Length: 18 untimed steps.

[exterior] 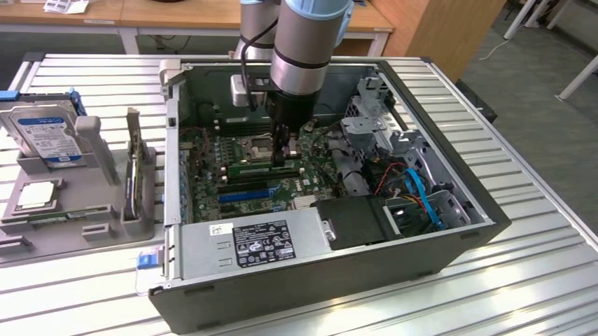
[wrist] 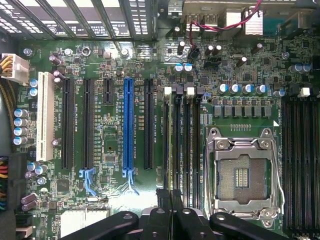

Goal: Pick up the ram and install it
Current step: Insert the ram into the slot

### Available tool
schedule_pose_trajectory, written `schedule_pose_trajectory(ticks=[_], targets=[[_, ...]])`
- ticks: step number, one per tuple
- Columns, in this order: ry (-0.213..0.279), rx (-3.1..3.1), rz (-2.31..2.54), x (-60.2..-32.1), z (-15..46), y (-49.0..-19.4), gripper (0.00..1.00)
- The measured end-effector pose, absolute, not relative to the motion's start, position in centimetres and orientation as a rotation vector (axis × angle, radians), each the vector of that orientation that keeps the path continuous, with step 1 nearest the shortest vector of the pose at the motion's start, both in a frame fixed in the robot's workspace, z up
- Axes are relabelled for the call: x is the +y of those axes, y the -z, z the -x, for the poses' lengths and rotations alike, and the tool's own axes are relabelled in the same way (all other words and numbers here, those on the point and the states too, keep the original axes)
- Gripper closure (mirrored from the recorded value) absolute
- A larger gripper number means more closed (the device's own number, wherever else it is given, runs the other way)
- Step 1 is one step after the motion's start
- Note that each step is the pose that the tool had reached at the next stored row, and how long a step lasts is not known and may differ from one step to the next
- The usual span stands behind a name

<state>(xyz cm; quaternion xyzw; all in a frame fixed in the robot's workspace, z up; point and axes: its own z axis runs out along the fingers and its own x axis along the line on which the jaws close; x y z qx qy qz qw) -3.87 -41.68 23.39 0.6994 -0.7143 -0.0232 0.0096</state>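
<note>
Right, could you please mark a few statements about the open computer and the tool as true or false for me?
1. The computer case is open, with the motherboard exposed. True.
2. The hard drive is mounted inside the case. False: it stands in the grey holder outside the case, at the exterior view's left.
3. The processor socket is empty. True.
4. The tool is wide open. False: it is shut, over the memory slots.
5. The ram lies along the slots beneath the tool. True.
</note>
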Motion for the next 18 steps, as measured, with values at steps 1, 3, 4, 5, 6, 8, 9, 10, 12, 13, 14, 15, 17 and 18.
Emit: schedule_pose_trajectory(ticks=[1, 3, 4, 5, 6, 8, 9, 10, 12, 13, 14, 15, 17, 18], targets=[[0.072, -2.230, -2.184, -41.67, 3.87, -23.39, 0.89], [0.073, -2.231, -2.184, -41.64, 3.87, -23.38, 0.89], [0.072, -2.231, -2.184, -41.63, 3.86, -23.39, 0.89], [0.072, -2.230, -2.184, -41.63, 3.84, -23.38, 0.89], [0.072, -2.230, -2.184, -41.63, 3.84, -23.37, 0.89], [0.072, -2.230, -2.184, -41.63, 3.84, -23.34, 0.89], [0.072, -2.230, -2.184, -41.63, 3.84, -23.33, 0.89], [0.072, -2.230, -2.184, -41.63, 3.84, -23.29, 0.89], [0.072, -2.228, -2.186, -41.63, 3.84, -23.29, 0.89], [0.072, -2.228, -2.187, -41.63, 3.85, -23.29, 0.89], [0.073, -2.227, -2.187, -41.63, 3.85, -23.29, 0.89], [0.073, -2.226, -2.188, -41.63, 3.84, -23.29, 0.89], [0.073, -2.225, -2.190, -41.63, 3.84, -23.29, 0.89], [0.073, -2.224, -2.191, -41.63, 3.84, -23.29, 0.89]])
